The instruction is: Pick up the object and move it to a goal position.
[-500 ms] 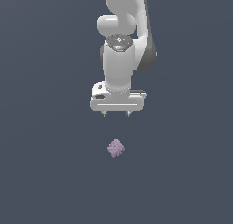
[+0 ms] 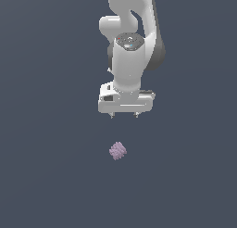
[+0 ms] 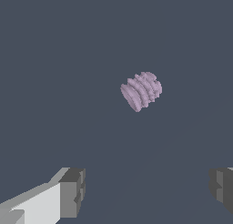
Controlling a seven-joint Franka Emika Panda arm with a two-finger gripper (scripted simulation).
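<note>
The object (image 2: 118,150) is a small pale purple-pink knobbly lump lying on the dark grey floor. My white gripper (image 2: 124,116) hangs above it, pointing down, a clear gap away and slightly toward the exterior view's right. In the wrist view the object (image 3: 141,91) lies ahead of the two grey fingertips (image 3: 73,192), which stand wide apart with nothing between them. The gripper is open.
A flat, featureless dark grey floor (image 2: 46,176) surrounds the object. The white arm (image 2: 132,41) rises out of the frame above the gripper. No other objects or markers show.
The gripper has shifted slightly toward the exterior view's right. The object has not moved.
</note>
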